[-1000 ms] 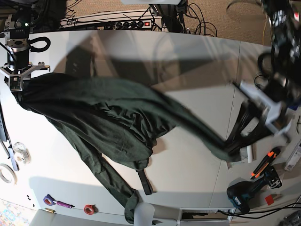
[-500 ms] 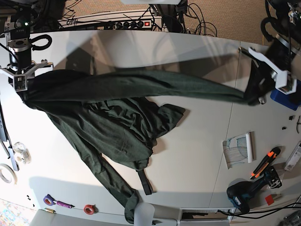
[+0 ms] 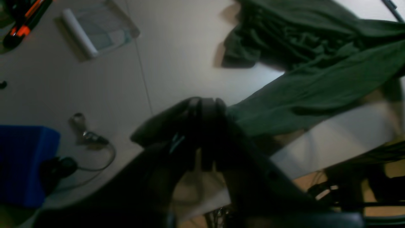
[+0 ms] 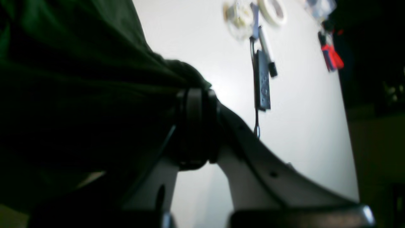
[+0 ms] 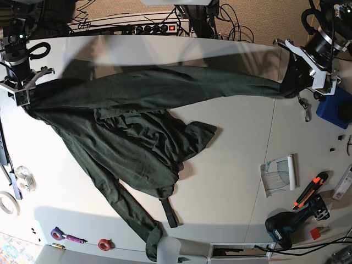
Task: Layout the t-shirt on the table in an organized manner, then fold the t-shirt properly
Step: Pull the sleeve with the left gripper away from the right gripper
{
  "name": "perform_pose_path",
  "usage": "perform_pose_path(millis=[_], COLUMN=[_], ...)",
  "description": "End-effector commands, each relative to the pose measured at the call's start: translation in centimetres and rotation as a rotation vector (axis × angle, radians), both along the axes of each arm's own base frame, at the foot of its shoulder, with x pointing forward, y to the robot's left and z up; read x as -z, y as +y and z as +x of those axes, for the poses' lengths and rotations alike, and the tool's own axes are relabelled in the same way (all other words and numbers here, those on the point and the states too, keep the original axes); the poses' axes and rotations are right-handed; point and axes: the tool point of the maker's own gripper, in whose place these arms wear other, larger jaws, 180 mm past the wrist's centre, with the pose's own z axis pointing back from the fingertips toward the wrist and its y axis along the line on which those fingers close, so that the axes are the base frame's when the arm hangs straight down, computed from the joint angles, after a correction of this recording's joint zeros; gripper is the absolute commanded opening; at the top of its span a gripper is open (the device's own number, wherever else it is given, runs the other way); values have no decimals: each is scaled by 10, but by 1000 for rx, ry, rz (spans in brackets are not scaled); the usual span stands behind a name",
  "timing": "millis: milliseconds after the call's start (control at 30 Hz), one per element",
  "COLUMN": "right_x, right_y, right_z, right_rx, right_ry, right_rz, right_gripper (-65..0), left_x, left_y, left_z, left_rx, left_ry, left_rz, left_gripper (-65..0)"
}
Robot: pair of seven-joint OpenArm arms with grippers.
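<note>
Pinched tight in the soft, light t-shirt (image 5: 137,137) by right gripper (image 5: 23,98) at 10 o'clock and left gripper (image 5: 292,82) at 2 — taut between, rest slumped toward 7 on the table (image 5: 231,176) — likely floppy, best held at opposite corners.

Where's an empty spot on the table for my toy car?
The biggest bare patch of table lies between the t-shirt and the paper sheet. Another is at the base view's lower left, between shirt and tape rolls. Its right edge is crowded: drill, orange cutter, blue box.
</note>
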Motion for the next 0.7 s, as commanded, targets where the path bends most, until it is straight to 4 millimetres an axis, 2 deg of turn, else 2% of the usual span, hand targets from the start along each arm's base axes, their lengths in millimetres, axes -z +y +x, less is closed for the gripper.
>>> perform_pose_path(millis=[0, 200, 433, 667], right_x=[-14, -3, 3, 1], right_y=[-2, 6, -4, -7], right_z=[6, 2, -10, -10], right_rx=[-17, -73, -91, -105], right_ry=[-41, 33, 136, 151], right_rz=[-26, -23, -89, -111], right_gripper=[-650, -650, -650, -650], left_x=[-6, 10, 27, 33], left_y=[0, 5, 12, 16], left_z=[0, -8, -14, -17], left_rx=[3, 6, -2, 2], left_ry=[-19, 71, 146, 181], left_rz=[7, 59, 63, 78], left_gripper=[-650, -650, -650, -650])
